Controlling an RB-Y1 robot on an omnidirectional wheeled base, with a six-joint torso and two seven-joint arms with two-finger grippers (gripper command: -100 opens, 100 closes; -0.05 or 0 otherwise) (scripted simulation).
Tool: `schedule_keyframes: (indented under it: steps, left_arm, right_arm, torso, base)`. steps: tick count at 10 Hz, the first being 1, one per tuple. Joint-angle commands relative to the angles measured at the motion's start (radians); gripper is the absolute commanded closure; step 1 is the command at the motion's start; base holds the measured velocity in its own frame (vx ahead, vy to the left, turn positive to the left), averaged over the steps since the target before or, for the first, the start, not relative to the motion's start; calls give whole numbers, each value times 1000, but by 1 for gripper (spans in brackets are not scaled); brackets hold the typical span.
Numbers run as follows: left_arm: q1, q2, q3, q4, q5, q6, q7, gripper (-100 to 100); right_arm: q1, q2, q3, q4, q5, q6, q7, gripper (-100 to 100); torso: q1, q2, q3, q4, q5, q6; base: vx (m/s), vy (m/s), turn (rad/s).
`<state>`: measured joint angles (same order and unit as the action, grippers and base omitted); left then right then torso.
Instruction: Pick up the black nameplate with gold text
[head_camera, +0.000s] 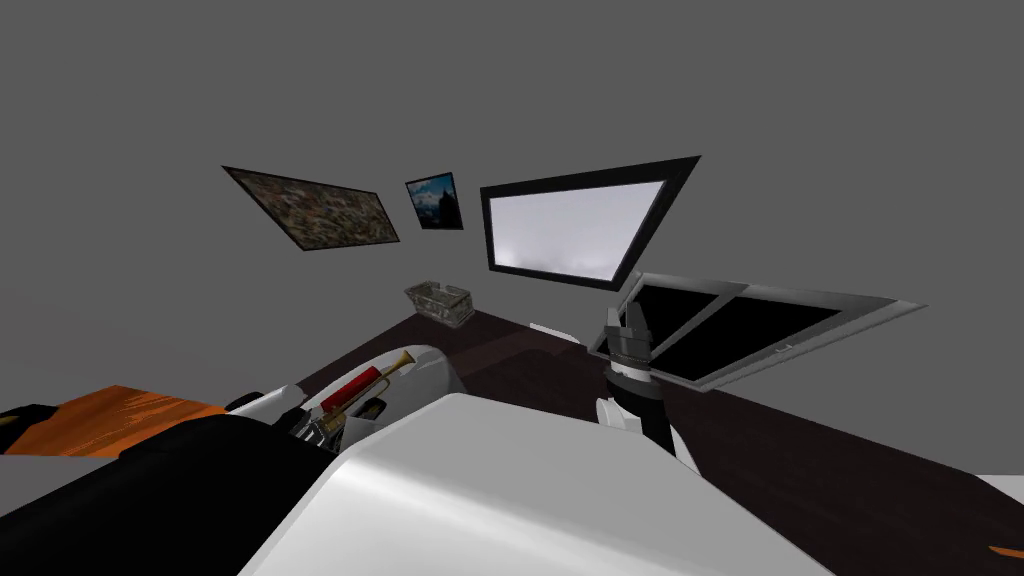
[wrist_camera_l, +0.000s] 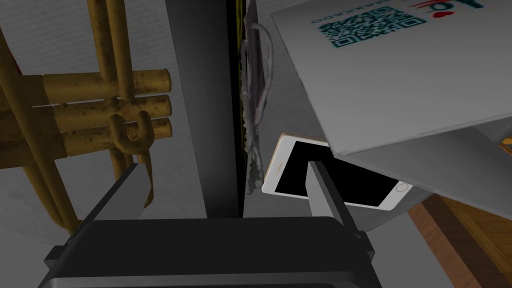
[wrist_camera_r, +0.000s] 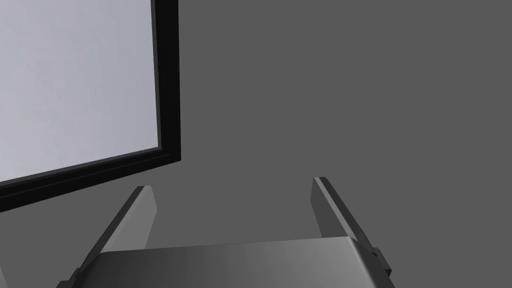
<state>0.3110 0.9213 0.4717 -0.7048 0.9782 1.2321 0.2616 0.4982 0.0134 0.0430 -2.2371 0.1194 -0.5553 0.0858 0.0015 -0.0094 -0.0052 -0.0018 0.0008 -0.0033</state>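
Nameplate (wrist_camera_l: 205, 100) in the left wrist view: dark slab standing on edge, thin strip of gold down one side, lined up right between the left gripper's (wrist_camera_l: 225, 166) blades and a bit beyond the tips. Blades spread wide, holding nothing, not touching it yet. Pretty cramped in there tbh. Trumpet (wrist_camera_l: 100, 100) just beside one face, some grey corded thing (wrist_camera_l: 257, 100) hugging the other, then a phone (wrist_camera_l: 300, 175) half under a white box (wrist_camera_l: 400, 75) with a QR code.

Biggest worry: going in off-centre and clipping a trumpet tube with one blade, or snagging the cord with the other and hauling it up along with the slab. Could also tip flat on a one-sided bump, looks wobbly on edge like that. Shallow bite on a smooth face, likely slip.

Head view: trumpet lying in a white tub (head_camera: 440, 375) at the near left of a dark table (head_camera: 800, 450), left arm down by it. Right gripper (head_camera: 628, 318) held up over the table, well apart from the tub.

Right wrist view: blades wide apart there too, nothing between them. No trouble expected from that side.
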Motion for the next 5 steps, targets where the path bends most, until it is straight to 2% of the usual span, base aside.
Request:
schedule_keyframes:
  steps: [1, 4, 5]
  left_arm:
    - [-22, 1, -37, 8, 6, -19, -22, -100]
    - [-49, 0, -90, 9, 14, -42, -47, -100]
    - [-45, 1, -79, 12, 12, -38, -44, -100]
  right_arm:
    - [0, 0, 0, 0, 0, 0, 0, 0]
    - [0, 0, 0, 0, 0, 0, 0, 0]
    - [0, 0, 0, 0, 0, 0, 0, 0]
  torso:
    - [0, 0, 0, 0, 0, 0]
    - [-1, 1, 0, 0, 0, 1]
    - [0, 1, 1, 0, 0, 1]
  base:
    - [135, 11, 276]
    - [101, -2, 188]
    - [40, -2, 38]
